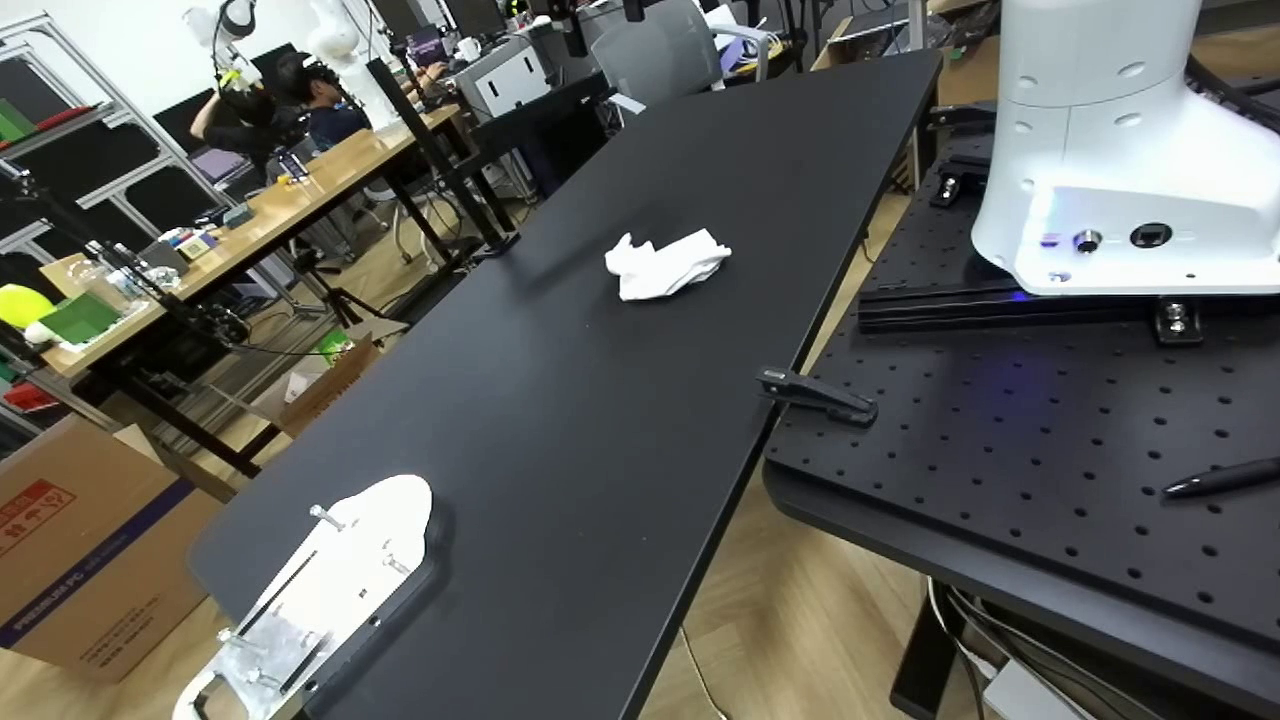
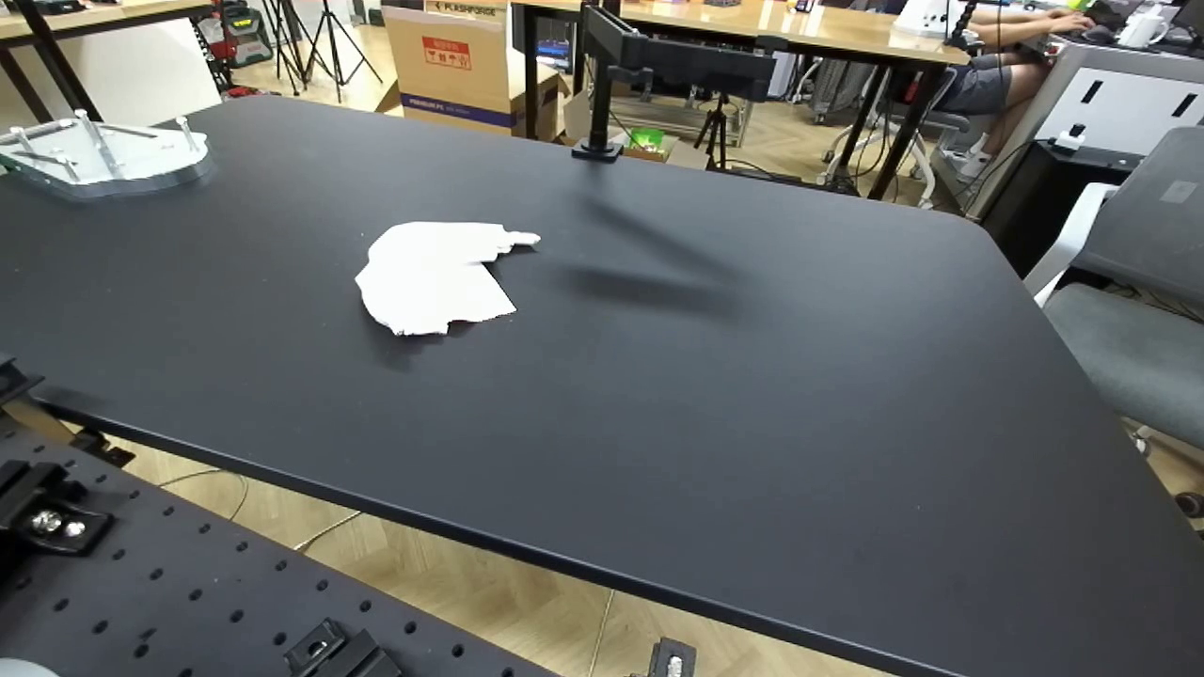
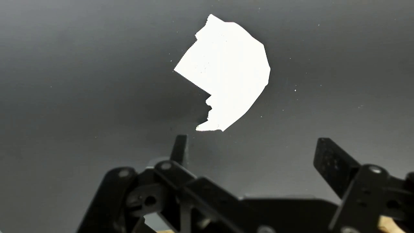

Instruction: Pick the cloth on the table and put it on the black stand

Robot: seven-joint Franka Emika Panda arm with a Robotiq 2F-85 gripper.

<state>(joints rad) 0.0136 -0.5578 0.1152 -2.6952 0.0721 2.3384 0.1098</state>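
Note:
The white crumpled cloth lies on the black table in both exterior views (image 1: 665, 268) (image 2: 428, 277). It also shows in the wrist view (image 3: 236, 64), above and ahead of the fingertips. My gripper (image 3: 252, 137) is open, with its fingers wide apart and nothing between them. It is above the table, apart from the cloth. In the exterior views I cannot clearly make out the gripper. A black stand (image 2: 696, 68), a post with a flat dark arm, is fixed at the table's far edge. It also shows in an exterior view (image 1: 428, 140).
The black table (image 1: 560, 450) carries a white plate with metal pegs (image 1: 345, 560) at one end. A black clip (image 1: 818, 395) bridges the table edge and the perforated base plate (image 1: 1000, 430). The white robot base (image 1: 1090, 150) stands there. A grey chair (image 2: 1138, 310) is beside the table.

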